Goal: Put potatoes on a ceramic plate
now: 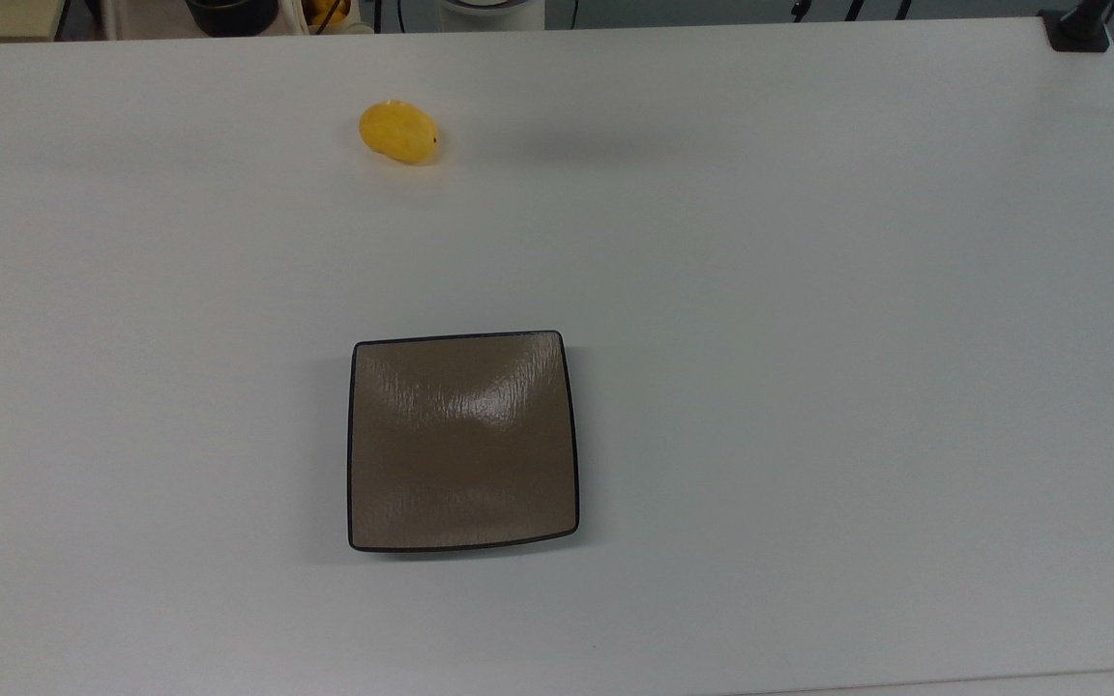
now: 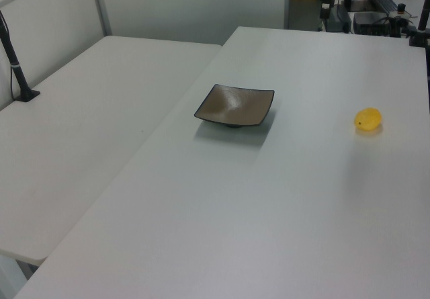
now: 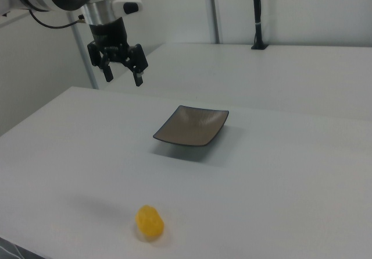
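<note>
A small bright-yellow potato (image 1: 398,131) lies on the white table toward the back in the top view; it also lies at the left view's right (image 2: 368,119) and near the front in the right view (image 3: 150,222). The square grey-brown ceramic plate (image 1: 462,442) with a thin black rim sits bare mid-table (image 2: 235,105) (image 3: 192,126). My gripper (image 3: 122,77) hangs high above the table at the right view's upper left, open with nothing between its black fingers, well away from the plate and far from the potato.
A second white table (image 2: 80,131) adjoins this one, with a black post (image 2: 19,70) clamped to it. Another black clamp (image 1: 1077,29) sits at the table's corner in the top view. Clutter stands beyond the far edge (image 1: 228,14).
</note>
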